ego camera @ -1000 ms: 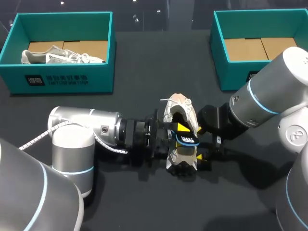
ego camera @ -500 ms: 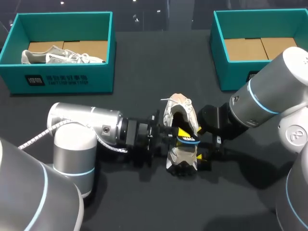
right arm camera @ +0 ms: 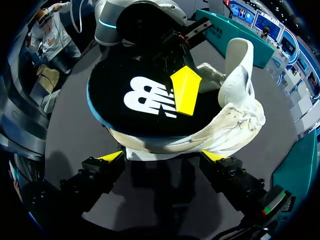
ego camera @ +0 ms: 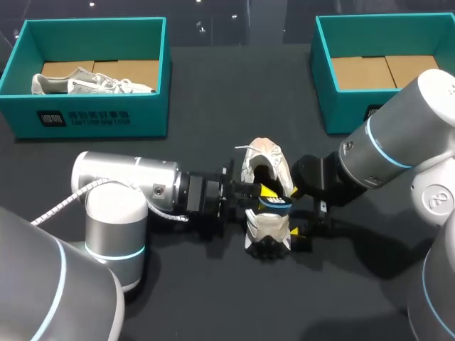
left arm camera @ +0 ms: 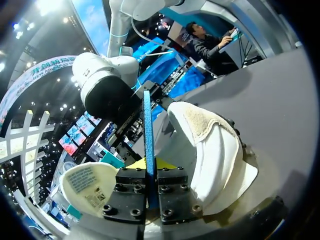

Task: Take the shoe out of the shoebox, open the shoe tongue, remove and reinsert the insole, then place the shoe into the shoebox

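Head view high behind, looking down on table (ego camera: 213, 92); wrist views close, facing shoe (ego camera: 274, 158) from opposite sides

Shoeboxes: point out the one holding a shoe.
The left shoebox: a pale shoe lies inside it. The right shoebox shows only bare cardboard.

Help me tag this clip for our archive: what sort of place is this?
Probably a robot test or demo bench. A dark table carries two teal shoeboxes, and two robot arms meet at a white sneaker, the left end effector pinching its insole.
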### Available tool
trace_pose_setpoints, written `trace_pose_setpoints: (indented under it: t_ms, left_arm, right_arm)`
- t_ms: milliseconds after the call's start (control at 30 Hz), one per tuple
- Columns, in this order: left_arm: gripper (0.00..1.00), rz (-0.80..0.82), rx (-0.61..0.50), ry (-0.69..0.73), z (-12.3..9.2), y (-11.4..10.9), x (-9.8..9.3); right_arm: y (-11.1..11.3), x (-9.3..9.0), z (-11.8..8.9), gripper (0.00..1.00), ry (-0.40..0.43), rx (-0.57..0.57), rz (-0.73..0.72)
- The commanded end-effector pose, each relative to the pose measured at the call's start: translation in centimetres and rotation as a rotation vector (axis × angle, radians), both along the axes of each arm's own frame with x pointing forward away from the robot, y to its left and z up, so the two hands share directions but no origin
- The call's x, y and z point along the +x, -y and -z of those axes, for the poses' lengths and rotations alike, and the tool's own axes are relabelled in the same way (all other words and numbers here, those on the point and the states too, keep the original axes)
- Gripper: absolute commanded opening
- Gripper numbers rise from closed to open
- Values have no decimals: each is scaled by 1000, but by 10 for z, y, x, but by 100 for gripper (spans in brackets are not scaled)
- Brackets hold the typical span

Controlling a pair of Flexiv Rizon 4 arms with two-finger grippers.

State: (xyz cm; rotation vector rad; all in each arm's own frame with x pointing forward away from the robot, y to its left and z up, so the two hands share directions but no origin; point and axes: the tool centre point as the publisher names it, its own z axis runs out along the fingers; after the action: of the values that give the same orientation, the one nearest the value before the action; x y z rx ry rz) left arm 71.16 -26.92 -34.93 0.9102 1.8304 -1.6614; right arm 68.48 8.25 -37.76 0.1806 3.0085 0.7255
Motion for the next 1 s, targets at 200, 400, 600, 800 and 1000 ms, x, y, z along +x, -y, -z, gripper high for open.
trace_pose_setpoints:
  t_ms: [200, 400, 600, 800, 1000]
  left_arm:
    - [0, -8, -12, -9, 5, -2, 4]
    - [45, 2, -44, -35, -13, 0, -10]
    - [36, 26, -62, -74, -30, 3, -24]
    - [31, 49, -39, -77, -31, 7, -33]
    - [0, 45, -15, -42, -21, 11, -27]
  right_arm:
    - [-1, -1, 0, 100, 1, -3, 2]
    - [-1, -1, 0, 100, 1, -3, 2]
    - [-1, -1, 0, 100, 1, -3, 2]
    - [-1, -1, 0, 100, 1, -3, 2]
    - [-1, -1, 0, 100, 1, -3, 2]
